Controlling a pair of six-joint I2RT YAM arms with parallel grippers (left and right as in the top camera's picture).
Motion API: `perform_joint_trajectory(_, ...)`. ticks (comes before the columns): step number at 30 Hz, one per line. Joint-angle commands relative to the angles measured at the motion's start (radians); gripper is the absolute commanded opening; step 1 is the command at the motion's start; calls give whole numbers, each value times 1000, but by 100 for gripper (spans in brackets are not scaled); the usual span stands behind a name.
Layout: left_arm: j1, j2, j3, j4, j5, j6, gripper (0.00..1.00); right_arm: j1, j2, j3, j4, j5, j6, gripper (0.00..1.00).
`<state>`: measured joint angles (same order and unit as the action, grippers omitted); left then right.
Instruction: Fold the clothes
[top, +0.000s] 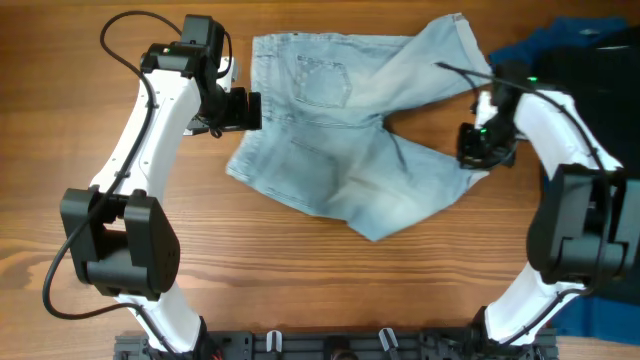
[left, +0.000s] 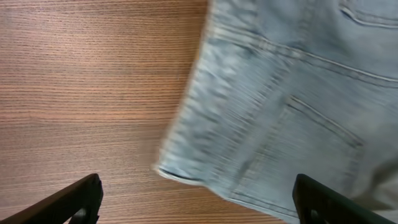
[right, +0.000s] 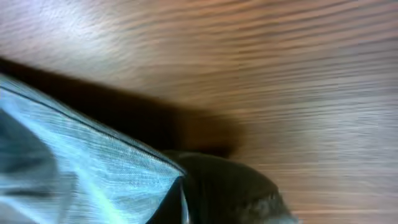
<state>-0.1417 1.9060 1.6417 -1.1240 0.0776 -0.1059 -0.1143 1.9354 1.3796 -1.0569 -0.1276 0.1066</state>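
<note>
Garment: pale light-blue denim knee-length shorts (top: 340, 150) lie back-side up on the brown wood-grain table (top: 300, 280), in the far middle part of it. They are rumpled, not flat.
Garment layout: the waistband is toward the left arm. One leg runs up toward the far right corner; the other runs toward the right arm.
Left gripper (top: 250, 110): just beside the waistband edge of the shorts.
Left gripper state: fingers spread wide, nothing between them. The left wrist view shows the two dark fingertips (left: 84, 196) at the bottom corners, with bare table (left: 93, 81) and the shorts' pocket stitching (left: 292, 112) below the left gripper (left: 198, 186).
Right gripper (top: 485, 150): at the outer edge of the nearer leg.
Right gripper state: clamped on the denim. The right wrist view is blurred, but the cloth edge (right: 74, 168) runs into the dark finger (right: 230, 186), raised above a shadow on the table (right: 280, 62).
Other cloth: a royal-blue garment (top: 540, 45) and a large black garment (top: 610, 80) lie at the far right, beside the right arm.
</note>
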Motion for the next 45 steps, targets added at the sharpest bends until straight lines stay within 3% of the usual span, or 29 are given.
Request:
perform_joint_trajectory(1, 3, 28, -8, 1, 16, 20, 91, -11, 2, 100, -66, -74, -38, 47)
perform_joint_trajectory(3, 3, 48, -8, 7, 17, 20, 85, -8, 2, 167, -122, -144, -68, 54)
perform_joint_trajectory(8, 2, 143, -8, 5, 115, 24, 75, 21, -8, 338, -231, -266, -115, 58)
perform_joint_trajectory(13, -8, 220, -8, -39, 113, 49, 75, 64, -23, 358, -220, -264, -119, 60)
perform_joint_trajectory(16, -8, 246, -12, -50, 104, 49, 68, 69, -23, 358, -216, -262, -132, 60)
perform_joint_trajectory(18, -10, 249, -32, -36, 105, 46, 61, 74, -23, 358, -208, -261, -132, 60)
perform_joint_trajectory(26, -13, 249, -129, 18, 105, -7, 6, 76, -23, 357, -180, -235, -130, 61)
perform_joint_trajectory(29, -9, 249, -143, 10, 98, -27, 4, 76, -23, 357, -173, -233, -130, 60)
perform_joint_trajectory(35, 93, 227, -143, -74, -73, -328, 4, 78, -23, 357, -147, -232, -129, 60)
perform_joint_trajectory(39, 197, 223, -143, -57, -87, -431, 4, 84, -22, 357, -124, -232, -125, 60)
perform_joint_trajectory(45, 312, 223, -143, -11, -6, -429, 4, 95, -19, 349, -58, -219, -100, 60)
